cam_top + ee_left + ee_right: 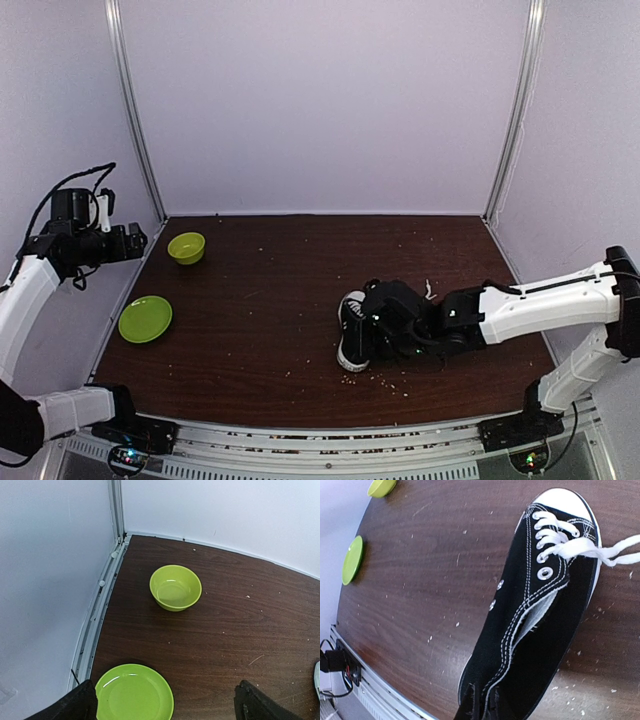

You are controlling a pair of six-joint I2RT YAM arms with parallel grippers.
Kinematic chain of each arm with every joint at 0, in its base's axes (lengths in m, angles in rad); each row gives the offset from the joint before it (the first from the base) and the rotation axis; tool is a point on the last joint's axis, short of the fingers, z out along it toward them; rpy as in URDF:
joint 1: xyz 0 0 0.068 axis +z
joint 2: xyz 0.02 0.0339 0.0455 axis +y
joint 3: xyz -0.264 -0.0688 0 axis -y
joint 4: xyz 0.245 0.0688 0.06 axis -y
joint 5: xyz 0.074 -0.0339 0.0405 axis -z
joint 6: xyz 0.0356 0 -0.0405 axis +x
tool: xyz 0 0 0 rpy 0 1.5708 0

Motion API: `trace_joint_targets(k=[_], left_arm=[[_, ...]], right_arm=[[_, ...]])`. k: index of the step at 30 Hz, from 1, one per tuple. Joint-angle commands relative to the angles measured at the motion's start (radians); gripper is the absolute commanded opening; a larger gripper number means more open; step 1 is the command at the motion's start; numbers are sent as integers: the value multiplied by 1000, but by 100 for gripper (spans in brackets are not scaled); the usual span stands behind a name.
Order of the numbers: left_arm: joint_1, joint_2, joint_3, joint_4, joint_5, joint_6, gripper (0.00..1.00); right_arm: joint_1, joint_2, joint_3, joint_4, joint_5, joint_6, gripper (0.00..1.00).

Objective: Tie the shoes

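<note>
The black sneaker (352,340) with white sole and toe cap lies on the dark table right of centre, toe pointing away from the arms. In the right wrist view the sneaker (540,610) fills the frame, and its white laces (600,552) trail loose to the right, untied. My right gripper (482,702) is shut on the stitched collar edge near the shoe's heel; in the top view my right gripper (378,318) sits over the shoe. My left gripper (167,705) is open and empty, held high at the far left (130,240), far from the shoe.
A green bowl (186,247) and a green plate (145,319) sit at the table's left side, below my left gripper, and both show in the left wrist view, bowl (175,587) and plate (134,692). White crumbs are scattered around the shoe. Walls enclose the back and sides.
</note>
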Motion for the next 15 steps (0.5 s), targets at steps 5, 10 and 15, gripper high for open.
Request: trace_joint_targets(k=[5,10,15], left_arm=[[6,24,23,11,33,30,98],[-28,-6,-1,51,93,58,98],[-133,-42,-21,97,115,98,98]], right_arm=[[98,46,-21,-21,-37,71,7],[98,-13,-19,-70,25,-12,58],[67,-126,32,-240,200,-130,86]])
